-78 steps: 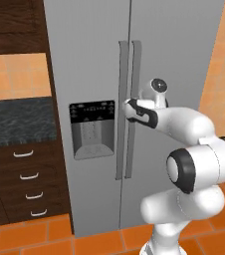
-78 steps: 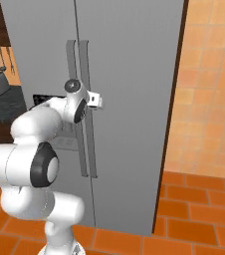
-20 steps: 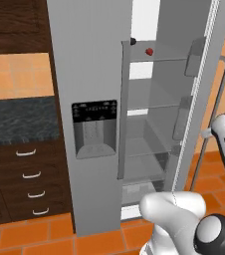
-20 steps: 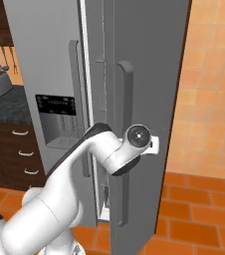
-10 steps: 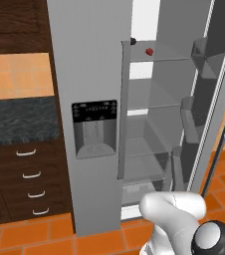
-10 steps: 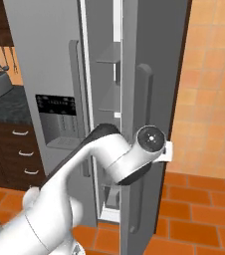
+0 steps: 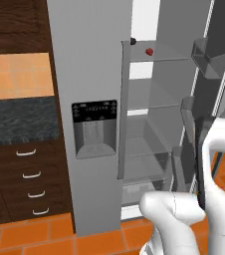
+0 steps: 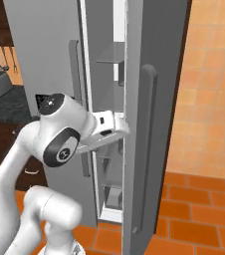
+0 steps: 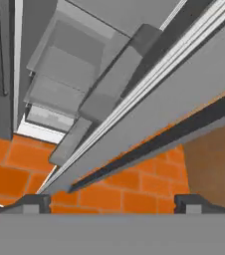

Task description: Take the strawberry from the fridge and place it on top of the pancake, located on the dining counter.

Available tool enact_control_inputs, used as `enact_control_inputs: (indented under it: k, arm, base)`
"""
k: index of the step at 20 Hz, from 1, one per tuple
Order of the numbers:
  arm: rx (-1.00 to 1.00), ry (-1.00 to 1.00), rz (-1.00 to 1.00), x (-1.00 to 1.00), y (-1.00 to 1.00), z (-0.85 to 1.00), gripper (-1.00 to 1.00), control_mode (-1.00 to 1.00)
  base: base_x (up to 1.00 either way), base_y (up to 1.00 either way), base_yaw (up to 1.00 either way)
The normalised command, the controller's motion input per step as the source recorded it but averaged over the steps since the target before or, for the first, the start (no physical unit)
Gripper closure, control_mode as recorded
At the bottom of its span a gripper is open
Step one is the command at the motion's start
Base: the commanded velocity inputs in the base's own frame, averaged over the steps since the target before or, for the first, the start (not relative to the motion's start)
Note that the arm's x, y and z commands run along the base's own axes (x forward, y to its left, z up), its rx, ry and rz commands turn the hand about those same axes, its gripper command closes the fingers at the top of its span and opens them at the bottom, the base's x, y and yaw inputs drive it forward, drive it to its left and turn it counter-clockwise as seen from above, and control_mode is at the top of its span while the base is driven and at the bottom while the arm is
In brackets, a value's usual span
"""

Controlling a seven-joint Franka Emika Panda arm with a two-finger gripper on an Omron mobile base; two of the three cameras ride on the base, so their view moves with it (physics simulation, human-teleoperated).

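The grey fridge [image 7: 92,74] stands with its right door [image 8: 154,74] swung open. On the top glass shelf inside lies the tiny red strawberry [image 7: 149,51]. My gripper [image 9: 112,204] is open, its two fingertips far apart with nothing between them; it looks along the open door's edge and down at the orange floor. In the right base view my white hand [image 8: 109,125] sits at mid height in the gap between the fridge body and the door, left of the door's long handle [image 8: 145,149], well below the strawberry's shelf. The pancake and the dining counter are out of view.
A small dark round item [image 7: 133,41] sits left of the strawberry. Door bins [image 7: 209,55] jut from the open door's inner side. Dark wood drawers [image 7: 25,174] under a black counter [image 7: 15,119] flank the fridge's left. Orange tiled floor [image 8: 199,209] lies to the right.
The right door has swung wider open. My gripper, shut on the door handle a second ago, has let go, opened, and drawn back into the gap beside the door's edge.
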Motion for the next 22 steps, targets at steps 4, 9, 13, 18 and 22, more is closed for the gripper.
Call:
enact_control_inputs:
  k: [4,9,13,18,22]
  arm:
    - [-0.70,0.51,-0.13,0.84,0.80,-0.18,-1.00,-1.00]
    - [-0.45,0.46,-0.22,1.00,0.37,-0.33,-1.00,-1.00]
    - [-0.19,0.44,-0.22,1.00,-0.10,-0.54,-1.00,-1.00]
    - [-0.04,0.04,-0.03,0.82,-0.39,-0.41,-1.00,-1.00]
    - [0.00,0.00,0.00,0.59,-0.62,-0.31,-1.00,-1.00]
  base:
    - [0.00,0.00,0.00]
    - [0.00,0.00,0.00]
    - [0.00,0.00,0.00]
    - [0.00,0.00,0.00]
    - [0.00,0.00,0.00]
